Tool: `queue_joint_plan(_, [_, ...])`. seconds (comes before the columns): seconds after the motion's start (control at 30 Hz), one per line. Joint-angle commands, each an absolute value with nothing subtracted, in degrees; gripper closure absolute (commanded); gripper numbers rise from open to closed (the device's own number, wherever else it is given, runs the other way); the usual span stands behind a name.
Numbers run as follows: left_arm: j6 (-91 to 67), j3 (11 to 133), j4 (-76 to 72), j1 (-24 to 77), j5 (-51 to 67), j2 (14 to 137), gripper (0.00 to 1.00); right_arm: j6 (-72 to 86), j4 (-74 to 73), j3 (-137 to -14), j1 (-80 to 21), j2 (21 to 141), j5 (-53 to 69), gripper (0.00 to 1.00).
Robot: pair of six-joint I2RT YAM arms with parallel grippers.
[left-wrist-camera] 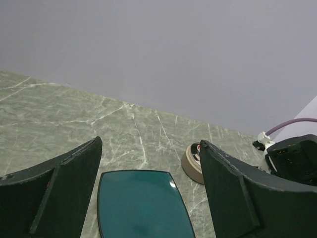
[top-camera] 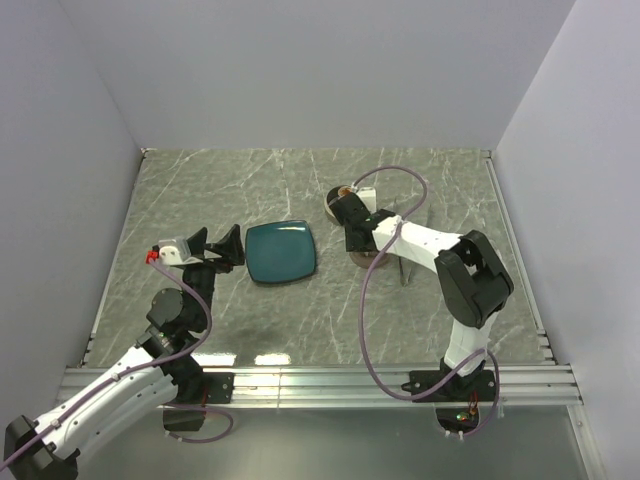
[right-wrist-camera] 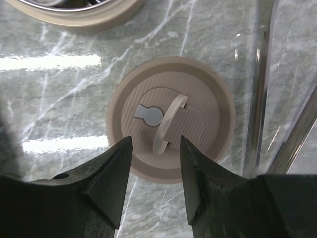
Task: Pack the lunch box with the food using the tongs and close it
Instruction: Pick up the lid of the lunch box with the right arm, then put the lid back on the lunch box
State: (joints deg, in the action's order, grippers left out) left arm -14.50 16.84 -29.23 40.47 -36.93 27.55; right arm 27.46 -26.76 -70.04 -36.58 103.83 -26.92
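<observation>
Right hand (right-wrist-camera: 154, 144): half spread, holding nothing. It hangs directly above the round tan-brown ribbed lid (right-wrist-camera: 208, 99), which lies flat on the grey-green marbled tabletop (top-camera: 200, 190). The lid's thin raised tab handle (right-wrist-camera: 168, 124) stands in line with the gap between the two fingers. Whether the fingertips touch the lid cannot be told.

Key relation: in the right wrist view the tab's long axis runs diagonally, lower left to upper right, with one finger on each side of it. Judgement: a straight descent and a closing would pinch the tab across its flat faces; a small wrist turn may square the grip.

The small round shallow tan-brown lunch box with a silver metal rim sits just beyond the lid, apart from it and farther from the arm bases. The right hand is far nearer to both than the left hand (left-wrist-camera: 151, 144).

The slim grey metal tongs (right-wrist-camera: 258, 89) lie on the tabletop just beside the lid, ungripped.

Left hand: spread wide, empty, at the left edge of the square teal plate (left-wrist-camera: 143, 203).

Containers:
- Plate: no food shows on it.
- Lunch box: small white and red bits show inside, too small to identify.

Judgement: packing appears done; closing is the step in hand
</observation>
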Motion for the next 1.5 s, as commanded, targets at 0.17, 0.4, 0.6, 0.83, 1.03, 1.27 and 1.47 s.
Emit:
queue_joint_plan(0.17, [-14.9, 16.7, -30.3, 40.3, -36.7, 27.2, 0.14, 27.4, -26.1, -71.4, -33.9, 104.6, -26.4, 0.51])
queue_joint_plan(0.4, [-14.9, 16.5, -30.4, 40.3, -36.7, 27.1, 0.14, 26.9, -25.3, -71.5, -32.5, 106.6, -25.6, 0.55])
queue_joint_plan(0.6, [-14.9, 16.5, -30.4, 40.3, -36.8, 27.0, 0.14, 26.5, -25.2, -70.7, -32.3, 105.6, -24.7, 0.78])
queue_joint_plan(0.83, [-14.8, 16.4, -30.5, 40.3, -36.9, 26.9, 0.14, 26.1, -24.3, -67.9, -32.3, 101.7, -24.3, 1.0])
queue_joint_plan(1.03, [-14.7, 16.4, -30.7, 40.3, -37.1, 27.1, 0.14, 23.3, -21.9, -64.3, -33.0, 94.8, -19.6, 1.0])
queue_joint_plan(1.27, [-14.5, 16.6, -30.7, 40.3, -36.4, 27.5, 0.14, 19.7, -19.4, -65.6, -34.4, 90.2, -16.5, 1.0])
queue_joint_plan(1.47, [-14.1, 16.6, -31.1, 40.3, -35.2, 28.2, 0.15, 15.9, -20.0, -74.1, -34.2, 93.9, -14.0, 1.0])
